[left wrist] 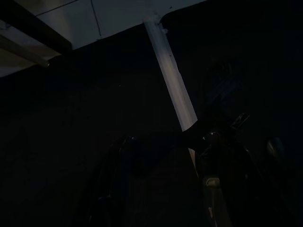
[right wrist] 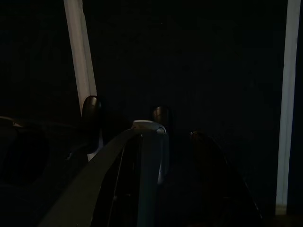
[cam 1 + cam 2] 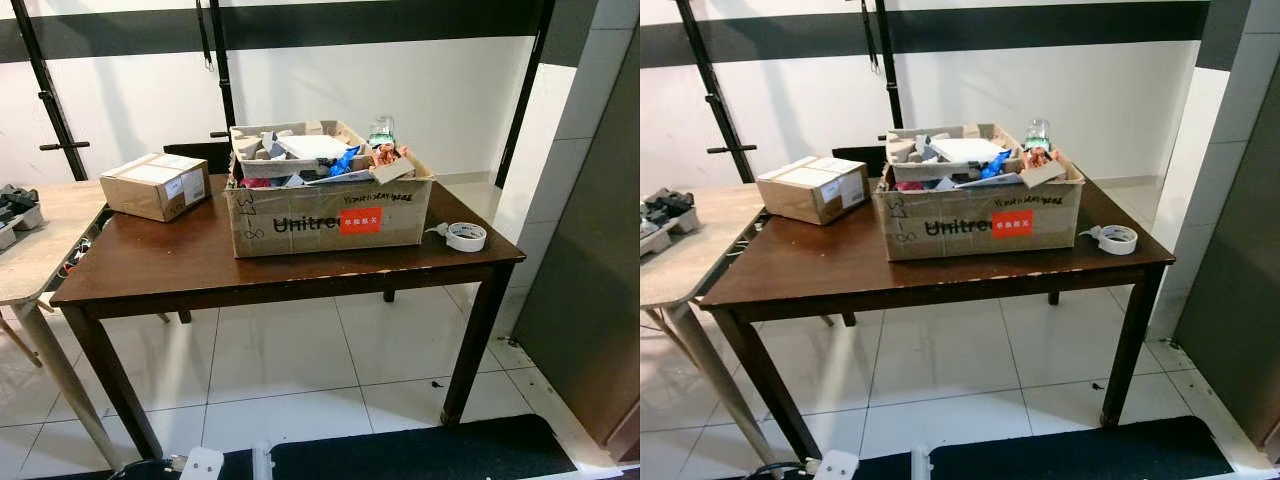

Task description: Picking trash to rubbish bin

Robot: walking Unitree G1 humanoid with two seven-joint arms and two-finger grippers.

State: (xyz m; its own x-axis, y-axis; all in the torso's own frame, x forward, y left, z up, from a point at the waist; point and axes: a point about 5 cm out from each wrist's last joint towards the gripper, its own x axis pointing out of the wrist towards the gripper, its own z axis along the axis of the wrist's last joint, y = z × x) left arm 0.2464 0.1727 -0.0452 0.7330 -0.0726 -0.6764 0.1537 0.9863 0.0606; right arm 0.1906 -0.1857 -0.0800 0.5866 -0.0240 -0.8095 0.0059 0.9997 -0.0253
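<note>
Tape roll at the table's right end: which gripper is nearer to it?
Right, likely, judged by side alone. The tape roll lies at the right end of the table. The left gripper and right gripper both hang idle in the dark, low over the floor, far from it.

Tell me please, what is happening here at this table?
Nothing is being handled at this moment. The robot stands facing a dark wooden table. On it sits a big open carton full of mixed trash, a small sealed box to its left, and a tape roll to its right. Both arms hang low in the dark, so the picking has not begun.
</note>
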